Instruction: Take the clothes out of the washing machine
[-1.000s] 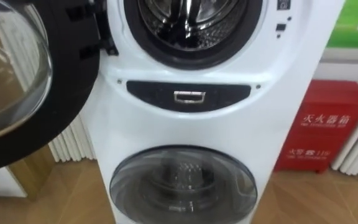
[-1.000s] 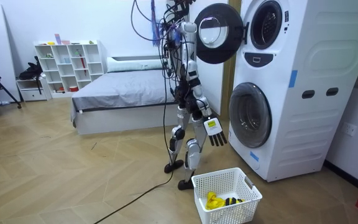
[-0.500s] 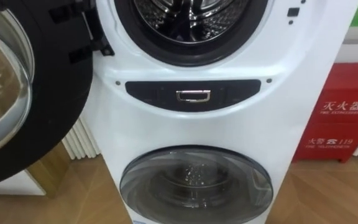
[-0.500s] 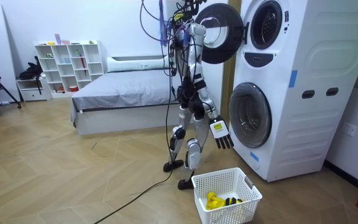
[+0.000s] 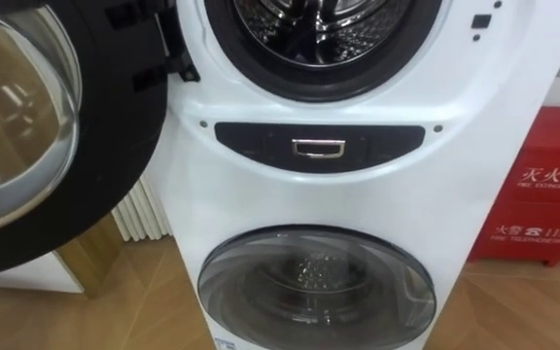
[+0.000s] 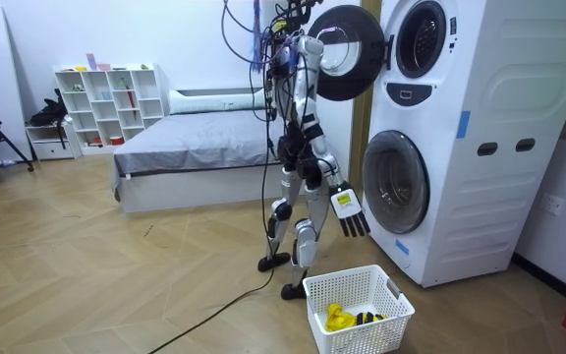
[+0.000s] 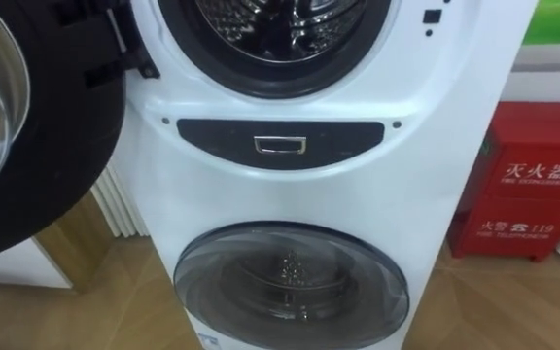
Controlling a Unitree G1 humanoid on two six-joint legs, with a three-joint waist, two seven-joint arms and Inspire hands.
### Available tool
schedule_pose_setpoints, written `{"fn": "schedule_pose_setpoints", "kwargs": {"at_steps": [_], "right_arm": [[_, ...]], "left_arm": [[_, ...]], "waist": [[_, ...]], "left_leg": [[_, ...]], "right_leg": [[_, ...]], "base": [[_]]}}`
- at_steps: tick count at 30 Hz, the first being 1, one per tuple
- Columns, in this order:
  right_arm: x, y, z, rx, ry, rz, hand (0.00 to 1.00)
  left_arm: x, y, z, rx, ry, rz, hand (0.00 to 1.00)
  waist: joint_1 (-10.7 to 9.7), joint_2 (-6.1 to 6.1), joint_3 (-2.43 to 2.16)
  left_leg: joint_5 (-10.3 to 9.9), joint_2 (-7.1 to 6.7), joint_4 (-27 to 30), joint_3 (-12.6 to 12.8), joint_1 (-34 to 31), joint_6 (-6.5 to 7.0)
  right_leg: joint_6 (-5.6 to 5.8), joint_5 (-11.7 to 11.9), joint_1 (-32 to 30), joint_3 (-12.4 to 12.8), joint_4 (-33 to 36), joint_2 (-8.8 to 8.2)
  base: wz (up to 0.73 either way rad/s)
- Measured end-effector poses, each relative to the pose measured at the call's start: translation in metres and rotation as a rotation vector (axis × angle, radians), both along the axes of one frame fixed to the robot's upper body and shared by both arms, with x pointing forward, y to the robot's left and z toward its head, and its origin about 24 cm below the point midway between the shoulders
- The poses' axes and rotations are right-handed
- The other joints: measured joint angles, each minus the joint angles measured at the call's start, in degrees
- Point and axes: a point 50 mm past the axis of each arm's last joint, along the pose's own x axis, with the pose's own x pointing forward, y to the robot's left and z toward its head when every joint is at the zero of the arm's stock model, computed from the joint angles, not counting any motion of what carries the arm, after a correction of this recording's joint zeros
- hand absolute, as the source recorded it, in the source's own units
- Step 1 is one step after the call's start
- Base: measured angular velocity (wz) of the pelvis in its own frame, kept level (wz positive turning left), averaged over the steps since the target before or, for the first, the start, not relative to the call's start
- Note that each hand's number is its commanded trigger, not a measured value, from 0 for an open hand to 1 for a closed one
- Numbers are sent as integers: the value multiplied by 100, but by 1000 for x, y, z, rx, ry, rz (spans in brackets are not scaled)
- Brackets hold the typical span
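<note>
The stacked white washing machine (image 5: 358, 185) stands right before me. The upper drum (image 5: 324, 29) is open, with bare ribbed metal and a dark middle; I make out no clothes in the part that shows. Its round black door (image 5: 27, 126) hangs open at the left. The lower machine's glass door (image 5: 319, 292) is closed. In the room view I stand upright facing the machines, my right hand (image 6: 348, 210) hanging open at my side above a white basket (image 6: 359, 307) that holds a yellow item (image 6: 339, 318).
A red fire-equipment box (image 5: 542, 194) stands on the floor right of the machine. A white radiator (image 5: 144, 209) and a wooden panel (image 5: 90, 267) sit behind the open door. A bed (image 6: 195, 157) and a white shelf (image 6: 106, 103) are behind me.
In the room view my right hand has swung toward the machines. The eye view has shifted with my head.
</note>
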Motion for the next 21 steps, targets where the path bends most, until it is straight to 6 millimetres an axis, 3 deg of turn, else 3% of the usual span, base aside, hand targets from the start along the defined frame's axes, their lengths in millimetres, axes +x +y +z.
{"fn": "schedule_pose_setpoints", "kwargs": {"at_steps": [3, 8, 11, 14, 21], "right_arm": [[2, -1, 0, -5, 11, 38, 0], [12, -2, 2, 4, -7, 82, 0], [10, -3, 3, 4, -4, 81, 0], [7, -4, 2, 1, 13, 96, 0], [9, -5, 3, -5, 16, 142, 0]], "left_arm": [[13, -5, 4, 27, 31, -22, 0], [16, -5, 9, 58, 51, -30, 0], [24, -8, 16, 57, 17, -38, 0], [32, -11, 22, 66, -6, -48, 0], [39, -20, 19, 100, 19, -57, 0]], "waist": [[5, -24, 11], [-9, -56, 16], [-12, -153, 79], [-20, -248, 101], [-251, -257, 103]], "left_leg": [[1, 2, 28, -47, -76, 1], [1, 2, 46, -85, -81, 1], [1, -3, 89, -138, -120, 1], [8, -11, 107, -172, -175, 13], [38, -57, 150, -226, -274, 55]], "right_leg": [[-10, 13, -20, -75, 2, -11], [-11, 13, -7, -88, -6, -13], [-10, 13, -14, -114, -24, -27], [-6, 15, -28, -101, -55, -32], [24, 31, 8, -109, -96, -94]], "base": [[17], [4], [11], [14], [18]]}}
